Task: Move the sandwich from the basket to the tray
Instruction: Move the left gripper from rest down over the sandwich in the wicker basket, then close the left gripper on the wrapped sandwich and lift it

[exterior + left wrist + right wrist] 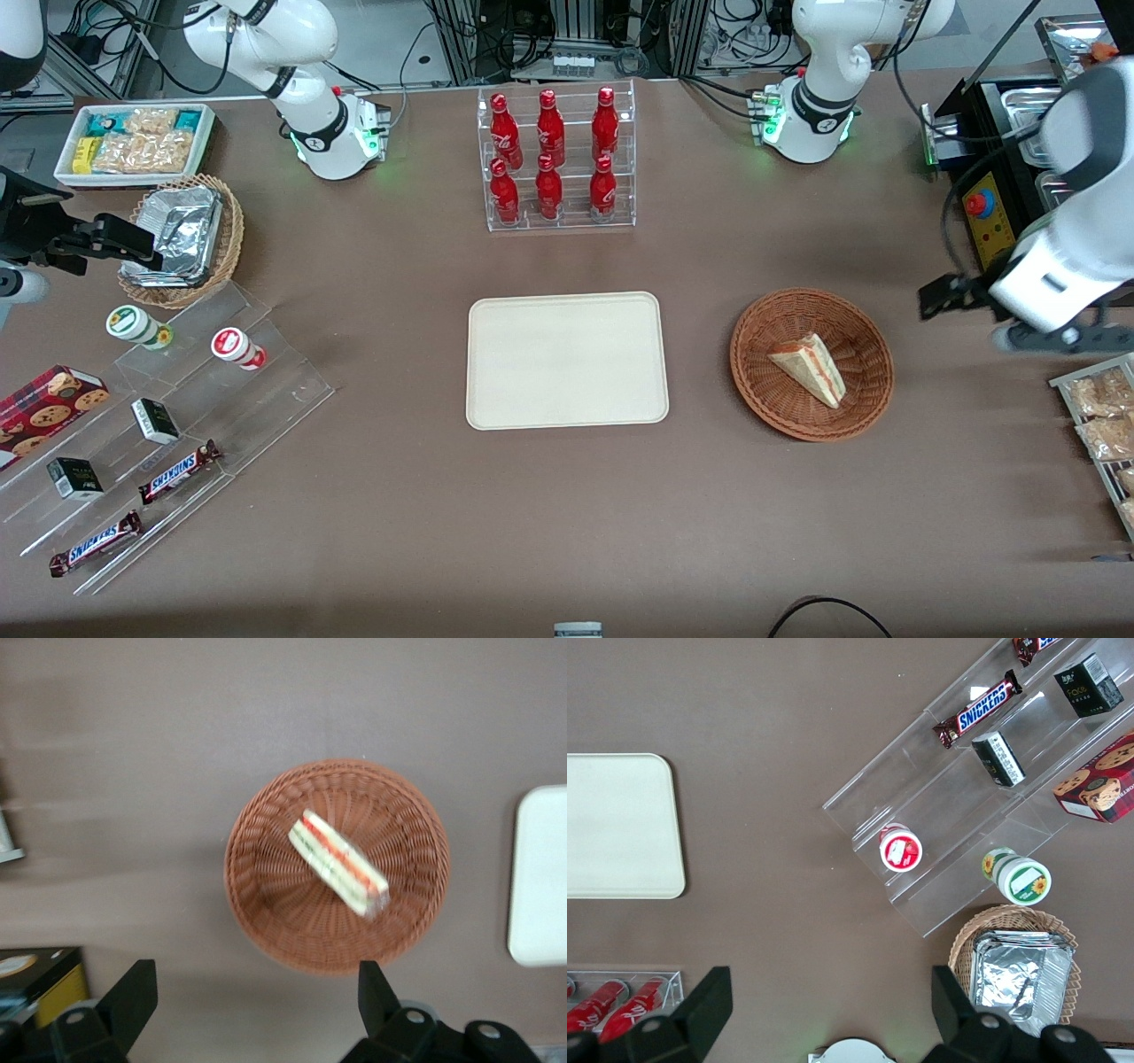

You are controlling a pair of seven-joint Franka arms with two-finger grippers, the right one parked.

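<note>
The sandwich (808,368) (338,861), a pale wedge with red and green filling, lies in the reddish-brown wicker basket (762,330) (266,895). The cream tray (567,359) (540,877) lies flat beside the basket, toward the parked arm's end, with nothing on it. My gripper (941,297) (252,1001) hangs above the table beside the basket, toward the working arm's end. It is open, its fingers (133,992) spread wide over bare table just outside the basket's rim, with nothing between them.
A clear rack of red bottles (554,159) stands farther from the front camera than the tray. A black box with a red button (983,208) and a rack of bagged snacks (1099,416) flank my arm. Acrylic steps with snacks (177,425) and a foil-lined basket (182,239) lie toward the parked arm's end.
</note>
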